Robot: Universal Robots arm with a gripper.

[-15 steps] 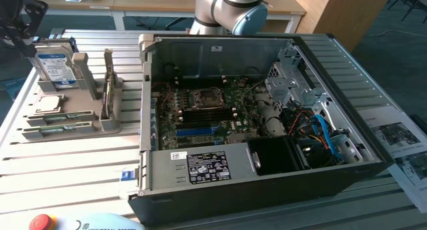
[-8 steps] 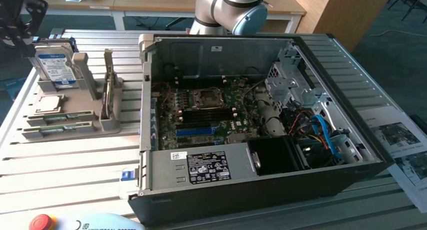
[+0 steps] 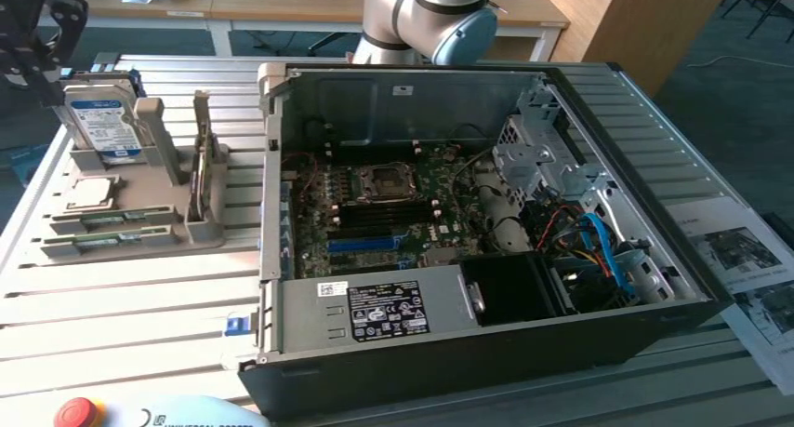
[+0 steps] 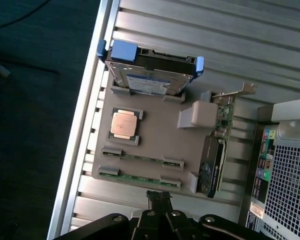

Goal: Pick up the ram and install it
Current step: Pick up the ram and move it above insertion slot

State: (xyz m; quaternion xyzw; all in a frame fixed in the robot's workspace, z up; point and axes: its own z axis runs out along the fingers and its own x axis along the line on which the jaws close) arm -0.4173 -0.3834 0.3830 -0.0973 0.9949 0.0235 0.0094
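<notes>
A slatted aluminium table (image 3: 125, 306) in a workshop with wooden desks behind carried all components. At the exterior view's left, a grey holder (image 3: 139, 187) kept a hard drive (image 3: 99, 115) upright at its rear and a square processor (image 3: 93, 193) flat in its middle. Along its front edge, a ram stick (image 3: 106, 219) and a second ram stick (image 3: 106, 243) each stood on a long edge in a slot. Their long axes were parallel, running roughly across the exterior view from left to right. Each appeared as a thin green board held by grey clips at both ends. In the wrist view, the gripper (image 4: 160, 198) had its fingertips pressed together, holding nothing, and sat nearest the second ram stick (image 4: 137, 176). An expansion card (image 3: 205, 157) stood upright on the holder's right side. Further right lay an open computer case (image 3: 496, 353) with its motherboard (image 3: 372, 204) exposed, then printed sheets (image 3: 745, 260).
</notes>
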